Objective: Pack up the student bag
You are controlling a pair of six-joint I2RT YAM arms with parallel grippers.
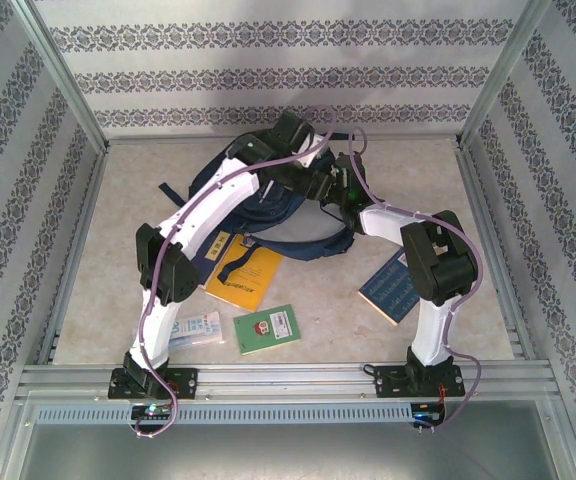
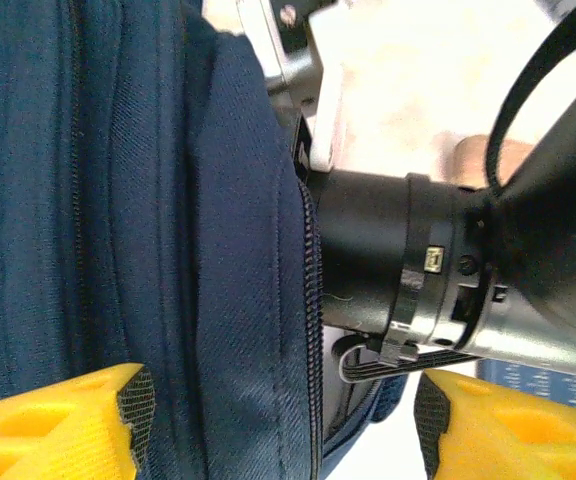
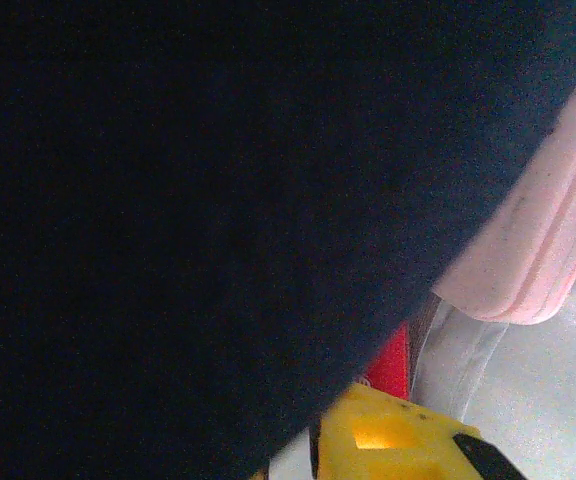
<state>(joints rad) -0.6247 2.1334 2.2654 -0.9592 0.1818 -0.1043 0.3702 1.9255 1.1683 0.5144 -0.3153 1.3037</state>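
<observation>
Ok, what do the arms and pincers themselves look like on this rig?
Left arm and right arm: white shell links between bulky black joints, black bases, a lilac cable looping along each. The left pincer has yellow moulded fingers with black textured pads; the right arm's visible finger is the same yellow.

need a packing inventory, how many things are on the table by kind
student bag: 1
books: 4 (yellow book, green book, blue book, navy book)
pale flat packet: 1
pink item: 1
total: 7
</observation>
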